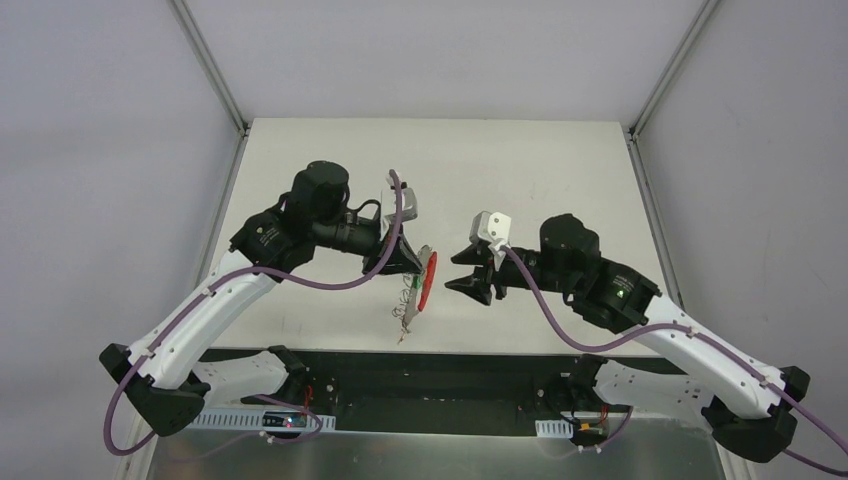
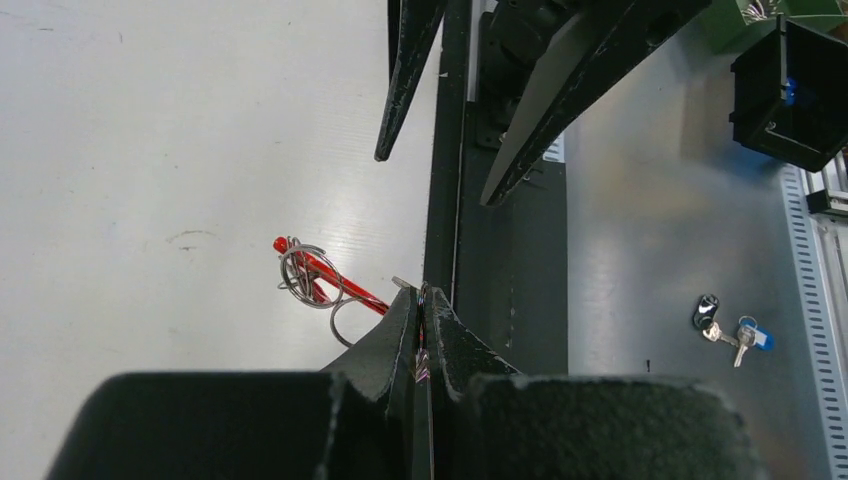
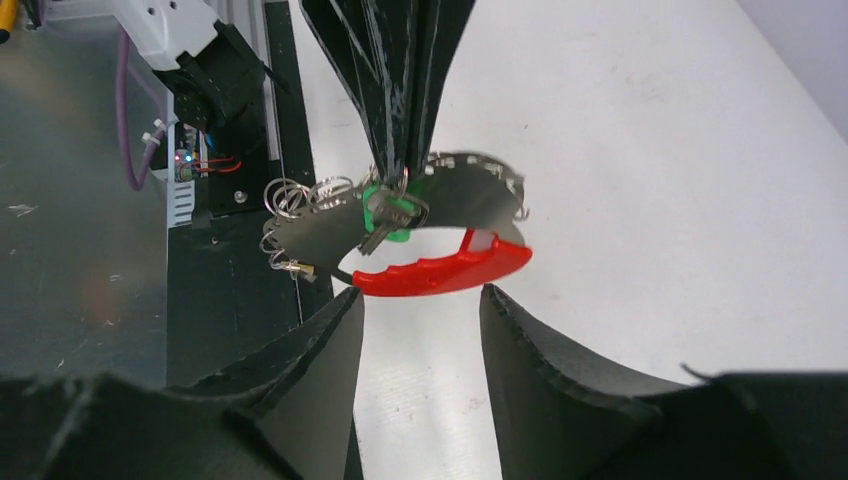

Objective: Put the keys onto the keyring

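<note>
While the left fingers [image 3: 385, 80] pinch the keyring [image 3: 440, 272] tight, hanging it over the table [image 1: 500, 170] near its front edge, the right fingers [image 3: 320, 370] hover half-spread and empty just beside it. Careful: a bump could twist the loop, green-tagged key [image 3: 385, 212] included, out of that pinch.

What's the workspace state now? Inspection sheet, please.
Surface: white tabletop, faint scuffs.
Job's things: grey-and-red oval keyring held in the air; green-tagged silver key hangs among its wire rings.
Clutter: two small keys, black and blue tags, on grey metal shelf off the table.
Grippers: left pincer shut on keyring's grey edge; right pincer open, facing red part, apart.
Cables: purple cable along each arm, untangled.
Surroundings: grey enclosure walls; black box.
</note>
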Available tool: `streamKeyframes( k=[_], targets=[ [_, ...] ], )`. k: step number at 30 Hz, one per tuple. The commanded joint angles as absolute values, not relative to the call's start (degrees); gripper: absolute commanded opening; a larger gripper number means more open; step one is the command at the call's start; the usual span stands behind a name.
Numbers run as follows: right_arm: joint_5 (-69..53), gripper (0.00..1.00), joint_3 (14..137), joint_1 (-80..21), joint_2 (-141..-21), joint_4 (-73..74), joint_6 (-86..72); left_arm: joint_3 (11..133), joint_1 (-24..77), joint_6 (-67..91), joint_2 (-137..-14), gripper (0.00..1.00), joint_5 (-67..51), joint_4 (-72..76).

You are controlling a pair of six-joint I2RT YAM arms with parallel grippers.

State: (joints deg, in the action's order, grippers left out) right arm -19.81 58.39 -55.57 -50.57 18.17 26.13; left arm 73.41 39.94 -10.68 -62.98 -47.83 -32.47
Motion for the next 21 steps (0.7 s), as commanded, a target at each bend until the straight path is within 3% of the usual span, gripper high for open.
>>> streamKeyframes(
  k=[1, 21],
  targets=[
    [-24.6, 0.47, 63.7, -56.91, -52.93, 12.69, 28.95, 73.19, 40.91, -8.86, -61.49, 0.0, -51.16, -31.55],
    [-27.4, 0.36, 65.98, -60.78, -59.22, 9.49, 27.96, 74.53, 41.31, -8.26, -58.09, 0.0, -51.75, -30.64]
  ],
)
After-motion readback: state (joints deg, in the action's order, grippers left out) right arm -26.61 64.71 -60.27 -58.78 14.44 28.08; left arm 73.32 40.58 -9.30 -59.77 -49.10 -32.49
